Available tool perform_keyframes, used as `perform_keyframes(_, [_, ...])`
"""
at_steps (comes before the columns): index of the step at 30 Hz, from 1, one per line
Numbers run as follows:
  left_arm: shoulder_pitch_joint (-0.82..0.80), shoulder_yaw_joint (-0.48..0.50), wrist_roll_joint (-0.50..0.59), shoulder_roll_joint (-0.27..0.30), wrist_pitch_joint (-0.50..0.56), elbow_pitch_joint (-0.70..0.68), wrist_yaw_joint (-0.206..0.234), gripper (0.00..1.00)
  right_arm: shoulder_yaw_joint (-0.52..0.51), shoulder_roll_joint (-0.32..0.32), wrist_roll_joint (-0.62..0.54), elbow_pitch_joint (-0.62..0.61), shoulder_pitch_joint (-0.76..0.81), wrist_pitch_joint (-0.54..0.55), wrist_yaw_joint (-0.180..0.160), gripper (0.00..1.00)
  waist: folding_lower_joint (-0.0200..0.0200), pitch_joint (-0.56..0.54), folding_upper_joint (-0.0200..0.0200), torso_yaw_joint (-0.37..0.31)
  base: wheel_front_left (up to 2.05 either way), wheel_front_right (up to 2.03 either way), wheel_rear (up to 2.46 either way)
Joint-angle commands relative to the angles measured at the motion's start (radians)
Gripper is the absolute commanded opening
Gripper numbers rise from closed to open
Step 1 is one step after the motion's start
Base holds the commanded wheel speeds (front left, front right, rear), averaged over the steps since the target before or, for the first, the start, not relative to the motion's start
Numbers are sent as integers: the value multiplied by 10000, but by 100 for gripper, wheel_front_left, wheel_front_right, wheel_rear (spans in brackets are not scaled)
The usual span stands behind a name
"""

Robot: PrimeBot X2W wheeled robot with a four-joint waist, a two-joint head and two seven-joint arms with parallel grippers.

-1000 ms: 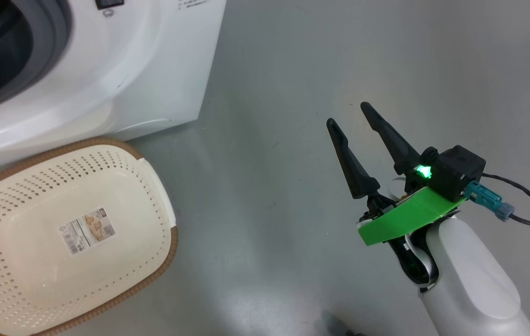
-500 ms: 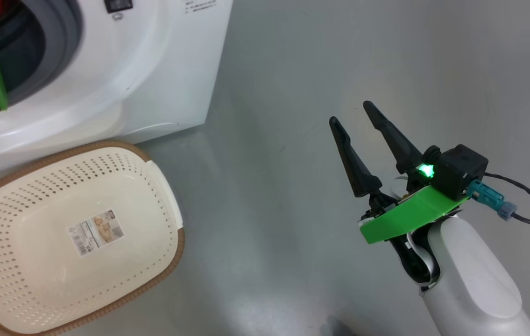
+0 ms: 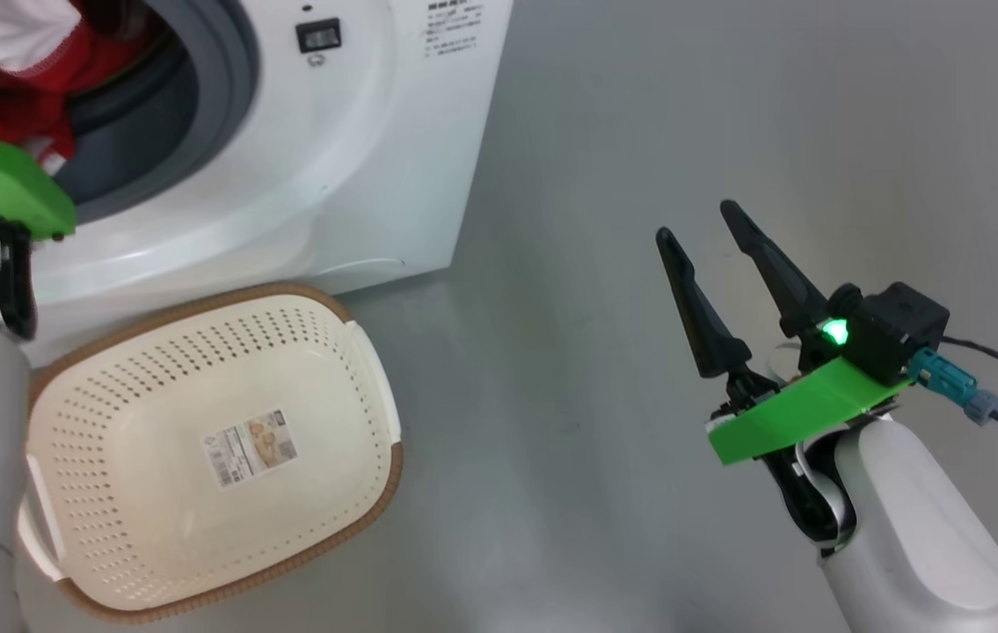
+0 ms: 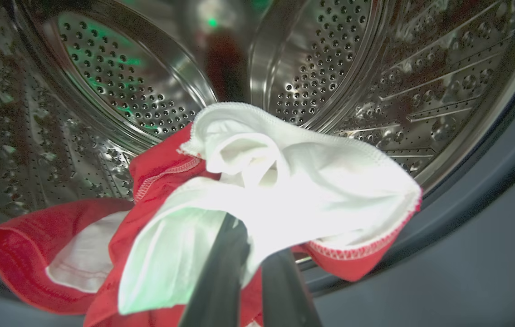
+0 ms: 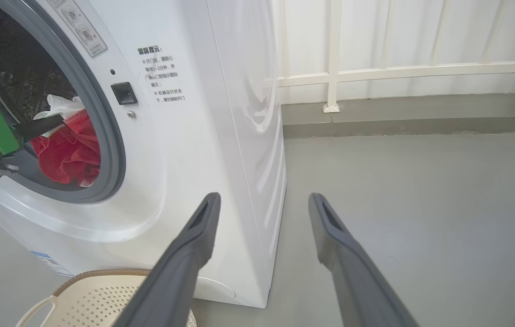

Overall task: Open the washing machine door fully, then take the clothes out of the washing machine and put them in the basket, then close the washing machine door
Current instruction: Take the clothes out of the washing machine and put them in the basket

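The clothes (image 4: 293, 181) are red with white parts. They lie at the mouth of the washing machine (image 3: 349, 176), partly on the grey ring (image 5: 114, 141) and partly inside the shiny drum (image 4: 311, 59). The left hand (image 4: 253, 245) is pinched shut on them, its two dark fingers tight on the white cloth. I think it holds them this way so it can pull them out. The bunch looks soft and floppy, so some of it may drag on the ring or slip loose.

The basket (image 3: 323, 352) sits on the floor (image 3: 569, 369) just below the machine's mouth, right up against its front. No clothes are in it yet. That spot makes sense, because the clothes only need a short trip down.

The right hand (image 3: 694, 220) hangs over the floor, well off to the side. Its fingers are wide apart and hold nothing. It is out of the way, maybe waiting for the door job later.
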Motion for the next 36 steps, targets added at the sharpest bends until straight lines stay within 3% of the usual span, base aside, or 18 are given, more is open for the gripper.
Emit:
perform_keyframes(1, [386,267,-52,403,-119,-692,-51,0,90,-47,-26,-209,401,-120,16,100,0,-351,-1,280,0,0,0])
perform_keyframes(19, [4771,2263,88,-768,-123,-6697,-593,0,-285,-379,12,-217,1203,-120,16,100,0,-1358,-1,885,0,0,0])
perform_keyframes(30, [6953,2753,204,-1365,-123,-10176,-754,0,-383,-428,-16,-227,1385,-120,16,100,0,-1542,-1,1056,0,0,0])
perform_keyframes(36, [7777,2747,292,-1661,-124,-12281,-628,0,-490,-471,-28,-293,1444,-120,16,100,0,-1514,-1,1182,0,0,0])
